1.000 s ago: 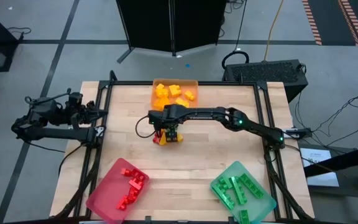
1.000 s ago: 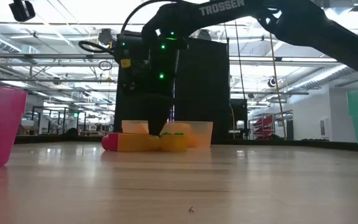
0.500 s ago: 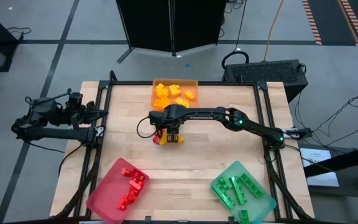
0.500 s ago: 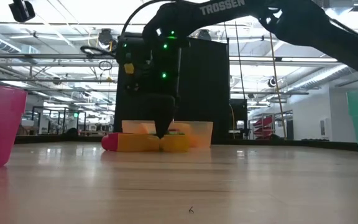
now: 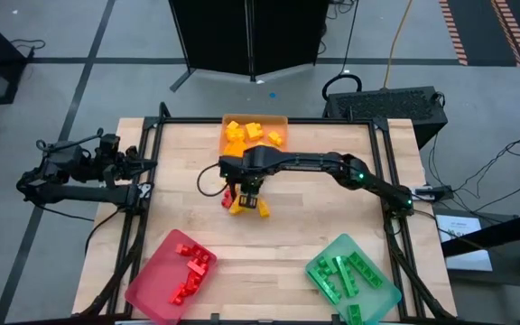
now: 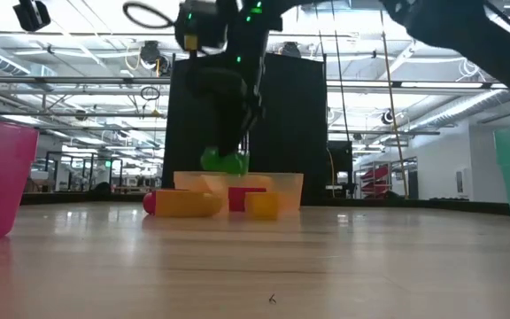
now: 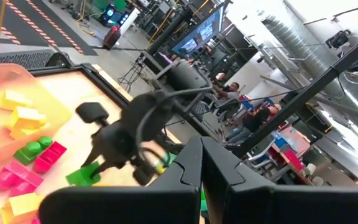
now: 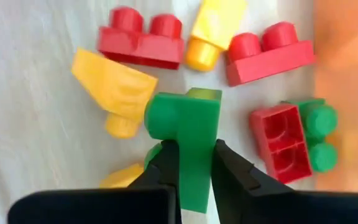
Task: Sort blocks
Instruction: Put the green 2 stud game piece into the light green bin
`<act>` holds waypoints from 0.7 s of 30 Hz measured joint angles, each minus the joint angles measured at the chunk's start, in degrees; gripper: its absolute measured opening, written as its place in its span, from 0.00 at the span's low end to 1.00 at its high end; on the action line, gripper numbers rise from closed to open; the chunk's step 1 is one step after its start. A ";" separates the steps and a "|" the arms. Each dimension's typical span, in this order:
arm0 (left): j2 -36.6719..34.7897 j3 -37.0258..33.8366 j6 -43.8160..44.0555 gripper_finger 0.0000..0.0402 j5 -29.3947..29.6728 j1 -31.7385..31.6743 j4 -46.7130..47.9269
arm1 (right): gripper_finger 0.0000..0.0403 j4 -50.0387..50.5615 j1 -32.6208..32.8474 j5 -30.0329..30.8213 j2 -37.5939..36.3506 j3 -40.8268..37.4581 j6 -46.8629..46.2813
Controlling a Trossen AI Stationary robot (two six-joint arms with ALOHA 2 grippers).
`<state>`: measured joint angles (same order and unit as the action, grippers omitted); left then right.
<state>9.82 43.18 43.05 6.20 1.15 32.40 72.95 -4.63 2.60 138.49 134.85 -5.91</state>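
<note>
Gripping the green brick (image 8: pixel 188 134) by its flat side walls looks right: it seems light, rigid and slick (studs offer poorer purchase). The right gripper (image 8: pixel 189 163), fingers clamped on this studded block, holds it above the red and yellow bricks (image 5: pixel 245 204) lying mid-table. The left gripper (image 7: pixel 201 180) waits at the table's left edge, fingers together.

- A pale wooden tabletop (image 5: pixel 332 226) is seen.
- An orange tray (image 5: pixel 255 135) is set at its far edge.
- A pink-red tray (image 5: pixel 156 280) and a teal-green tray (image 5: pixel 373 289) are placed at the near corners.
- Loose blocks (image 5: pixel 246 204), red and yellow, are scattered mid-table.
</note>
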 joint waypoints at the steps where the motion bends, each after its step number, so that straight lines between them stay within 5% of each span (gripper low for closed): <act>1: 0.00 0.00 -0.02 0.01 0.00 0.02 -0.04 | 0.10 0.17 0.22 -0.07 -0.87 -0.02 -0.80; 9: 0.00 0.00 -0.02 0.01 -0.44 0.02 -0.02 | 0.10 11.26 4.92 -1.68 -10.26 0.15 -11.96; 21: 0.00 0.00 -0.48 0.01 -0.62 0.00 0.09 | 0.10 16.87 30.49 -0.76 -15.22 -1.55 -44.03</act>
<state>9.82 43.18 42.57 5.58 1.15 32.49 89.82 25.86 1.84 123.26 133.30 -49.94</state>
